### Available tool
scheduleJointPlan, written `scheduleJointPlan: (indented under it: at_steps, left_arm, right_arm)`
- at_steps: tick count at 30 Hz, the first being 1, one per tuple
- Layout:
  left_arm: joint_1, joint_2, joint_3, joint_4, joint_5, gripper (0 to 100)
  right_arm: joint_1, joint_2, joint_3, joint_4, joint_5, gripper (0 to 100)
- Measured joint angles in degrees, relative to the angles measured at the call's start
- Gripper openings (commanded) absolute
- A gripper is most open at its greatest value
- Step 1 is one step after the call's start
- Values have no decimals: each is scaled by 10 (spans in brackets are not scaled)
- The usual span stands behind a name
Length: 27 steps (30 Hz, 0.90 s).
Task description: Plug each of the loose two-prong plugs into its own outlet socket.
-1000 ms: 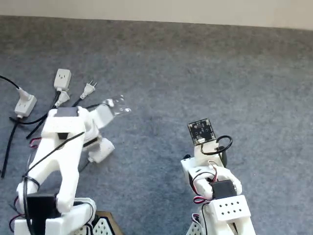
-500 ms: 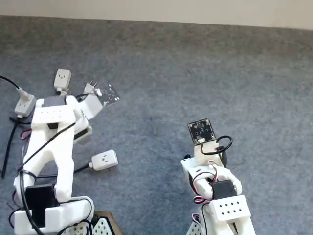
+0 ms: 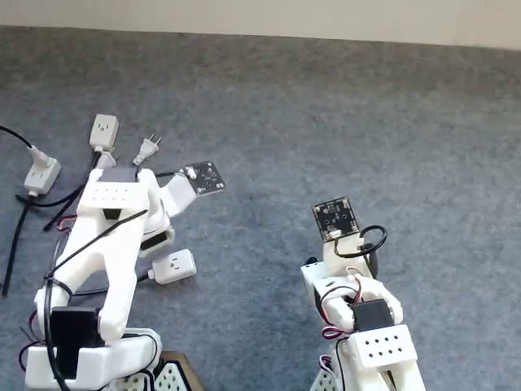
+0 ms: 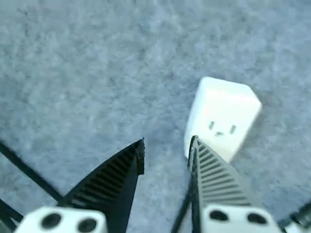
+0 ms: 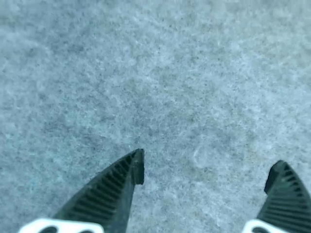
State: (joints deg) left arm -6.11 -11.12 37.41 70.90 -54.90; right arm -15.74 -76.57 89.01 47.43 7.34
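A white outlet socket [image 3: 173,265] lies on the grey carpet beside my left arm [image 3: 114,236]. In the left wrist view this socket [image 4: 223,116] shows its slotted face just beyond one fingertip [image 4: 194,145], outside the gap. My left gripper [image 4: 166,145] is open with carpet and a black cord between its fingers. A loose white two-prong plug [image 3: 147,149] lies farther back, near a second socket [image 3: 103,130]. A third socket [image 3: 41,175] at the far left has a black-corded plug [image 3: 32,152] at its far end. My right gripper [image 5: 209,162] is open wide over bare carpet.
Black cords [image 3: 32,204] run over the carpet at the left, under and beside the left arm. The right arm [image 3: 358,301] stands folded at the front right. Open carpet [image 3: 342,114] stretches across the middle and back.
The left arm swung toward the far left, then back toward the middle. The socket it partly covered a second ago now lies uncovered, slightly nearer the front. The right arm has kept still.
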Motion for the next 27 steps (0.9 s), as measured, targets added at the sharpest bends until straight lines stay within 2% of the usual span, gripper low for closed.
scheduleJointPlan:
  at_steps: [7,12,14,20,27]
  left_arm:
    - [0,0,66,-138,10,171]
    - [0,0,64,-149,11,171]
    - [0,0,37,-112,11,171]
    - [0,0,-33,74,10,171]
    - [20,0,-41,101,11,171]
  right_arm:
    - [0,0,0,0,0,375]
    - [0,0,0,0,0,375]
    - [0,0,0,0,0,375]
    - [0,0,0,0,0,375]
    - [0,0,0,0,0,375]
